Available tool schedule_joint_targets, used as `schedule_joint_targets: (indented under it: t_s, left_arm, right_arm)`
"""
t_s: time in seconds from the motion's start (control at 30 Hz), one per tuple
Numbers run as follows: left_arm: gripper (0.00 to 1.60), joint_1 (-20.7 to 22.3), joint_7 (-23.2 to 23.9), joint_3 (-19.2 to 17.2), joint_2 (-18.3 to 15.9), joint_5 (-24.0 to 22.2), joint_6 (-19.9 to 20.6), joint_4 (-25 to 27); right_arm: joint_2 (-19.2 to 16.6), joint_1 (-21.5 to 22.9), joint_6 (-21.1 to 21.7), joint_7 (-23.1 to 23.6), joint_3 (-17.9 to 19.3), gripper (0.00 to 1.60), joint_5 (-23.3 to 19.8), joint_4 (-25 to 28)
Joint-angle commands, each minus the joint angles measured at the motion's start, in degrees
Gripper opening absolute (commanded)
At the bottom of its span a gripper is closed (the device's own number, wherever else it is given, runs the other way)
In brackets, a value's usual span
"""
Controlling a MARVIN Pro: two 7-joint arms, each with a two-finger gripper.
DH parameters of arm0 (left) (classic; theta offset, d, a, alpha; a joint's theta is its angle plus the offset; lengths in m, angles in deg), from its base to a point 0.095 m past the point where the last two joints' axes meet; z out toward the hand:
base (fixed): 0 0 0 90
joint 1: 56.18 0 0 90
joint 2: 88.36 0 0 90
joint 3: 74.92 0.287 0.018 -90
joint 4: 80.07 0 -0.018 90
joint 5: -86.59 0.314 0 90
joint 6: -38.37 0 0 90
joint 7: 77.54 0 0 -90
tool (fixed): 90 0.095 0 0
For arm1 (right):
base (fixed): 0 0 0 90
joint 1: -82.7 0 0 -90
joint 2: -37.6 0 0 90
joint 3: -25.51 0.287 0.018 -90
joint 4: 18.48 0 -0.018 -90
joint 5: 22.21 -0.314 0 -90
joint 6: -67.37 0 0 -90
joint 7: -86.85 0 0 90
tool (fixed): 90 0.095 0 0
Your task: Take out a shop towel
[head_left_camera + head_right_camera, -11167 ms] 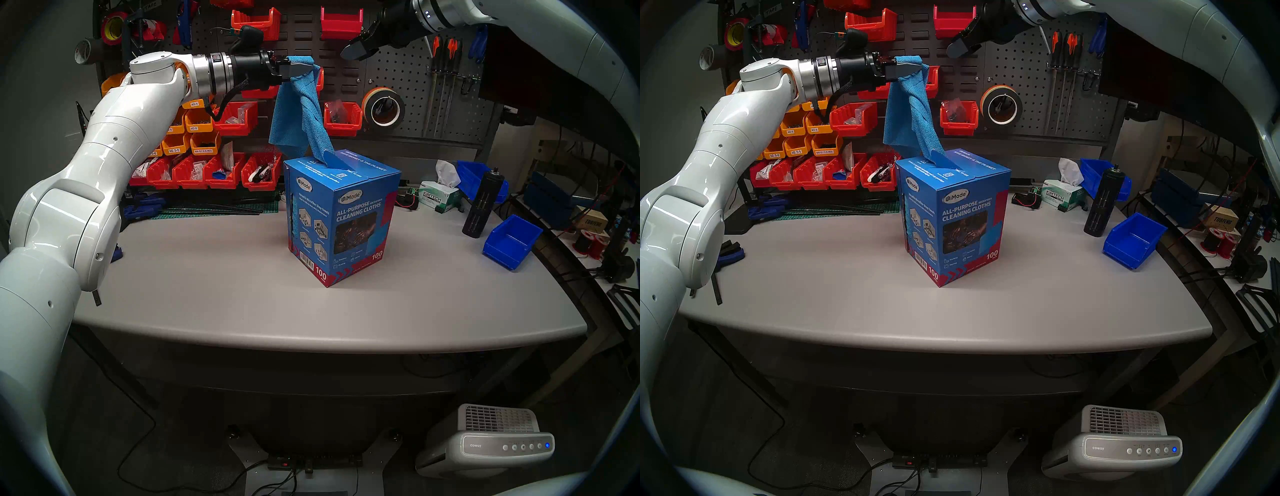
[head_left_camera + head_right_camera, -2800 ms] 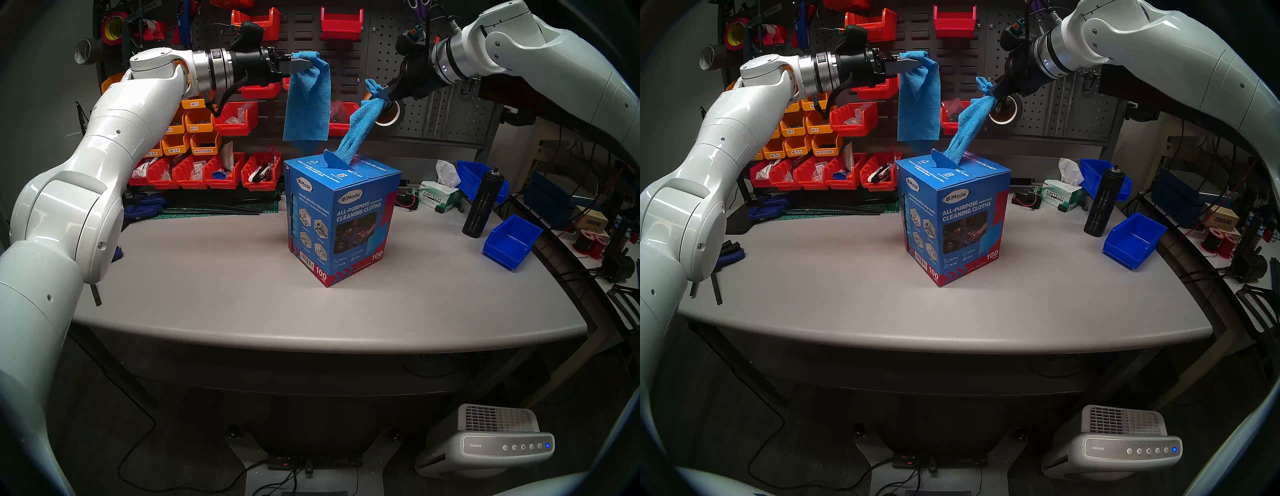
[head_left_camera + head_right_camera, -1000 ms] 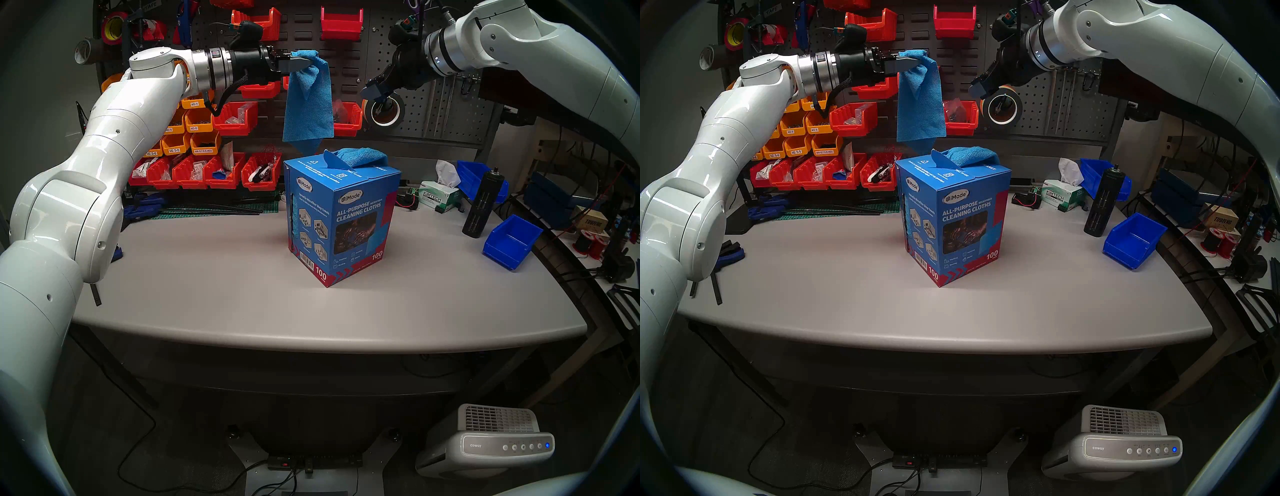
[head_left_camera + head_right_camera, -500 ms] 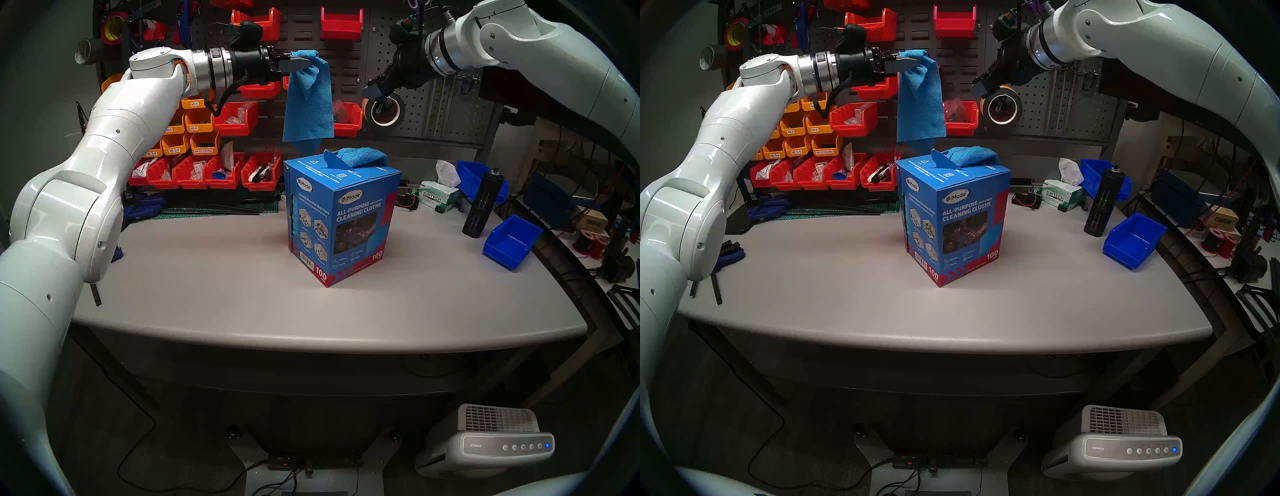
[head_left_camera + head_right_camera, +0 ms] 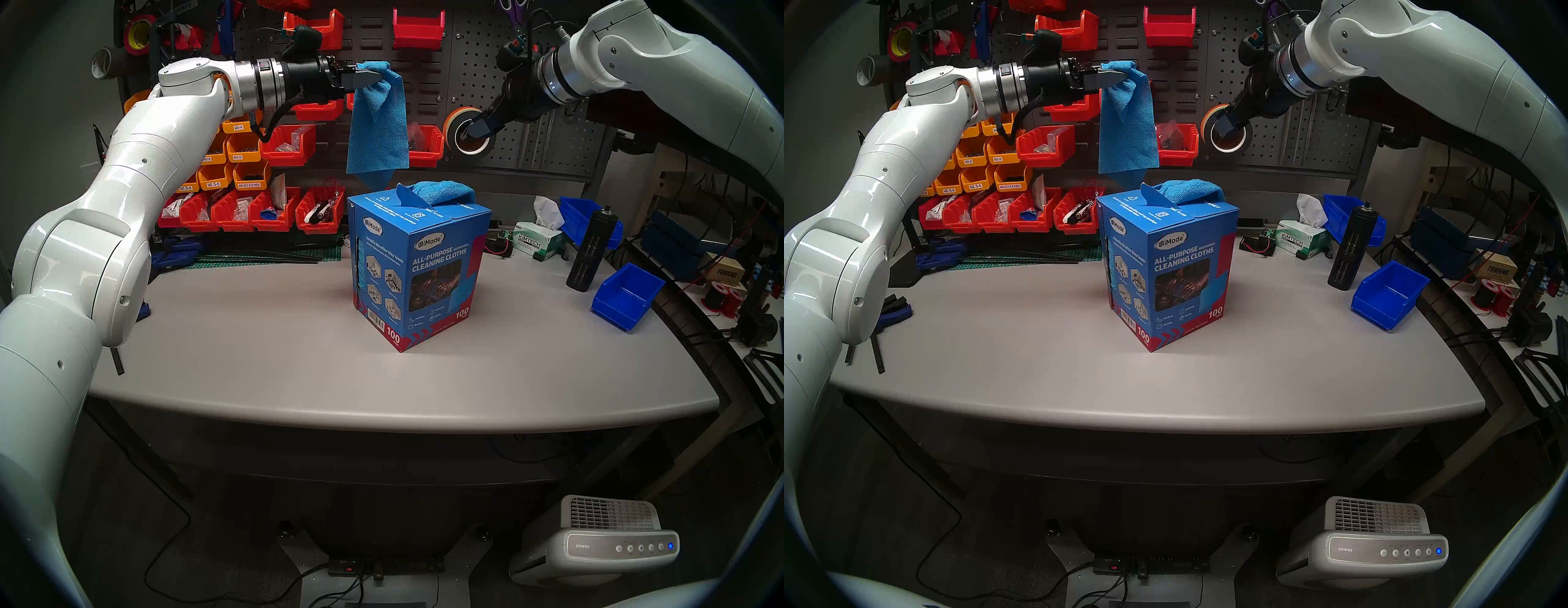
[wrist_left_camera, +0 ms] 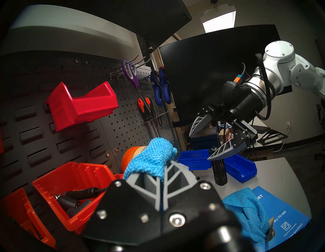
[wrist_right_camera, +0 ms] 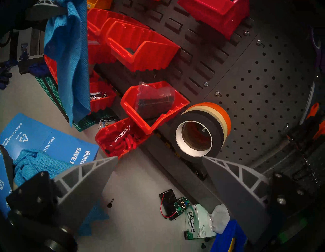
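The shop towel point(image 5: 377, 127) hangs free in the air, above and slightly to the left of the UniMade cleaning-cloth carton point(image 5: 418, 271), clear of the carton top. Its upper corner is bunched and pinched between the clenched fingers of the left gripper point(image 5: 373, 79); the rest drapes straight down. The left arm point(image 5: 127, 182) reaches up and across from the left, with its wrist held roughly horizontal in front of the pegboard point(image 5: 543, 140).

A second blue cloth point(image 5: 445, 193) lies crumpled on the carton top, emerging from the dispensing slot. The carton stands upright on the grey table point(image 5: 297, 348).

The right gripper point(image 5: 481, 127) is released, its fingers spread wide with nothing between them. It is angled downward toward the tape rolls point(image 7: 204, 130) on the pegboard, well apart from both cloths. The right arm point(image 5: 679, 80) extends in from the upper right.
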Motion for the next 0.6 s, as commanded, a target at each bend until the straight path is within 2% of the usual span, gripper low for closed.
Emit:
schedule_joint_targets:
  t_s: [0.0,0.3,0.57]
  left_arm:
    - [0.0,3.08,0.22,-1.15,0.07,-0.65,0.0,0.6]
    - [0.0,3.11,0.27,-1.15,0.09,-0.64,-0.01,0.54]
    - [0.0,3.1,0.28,-1.16,0.09,-0.63,-0.02,0.54]
  right_arm:
    - [-0.3,2.12,1.66,-2.4,1.75,1.6,-1.0,0.98]
    - [-2.59,1.19,5.47,-6.71,1.16,1.6,-3.56,3.41]
    - [-5.27,0.4,6.87,-10.7,0.75,1.6,-5.74,5.89]
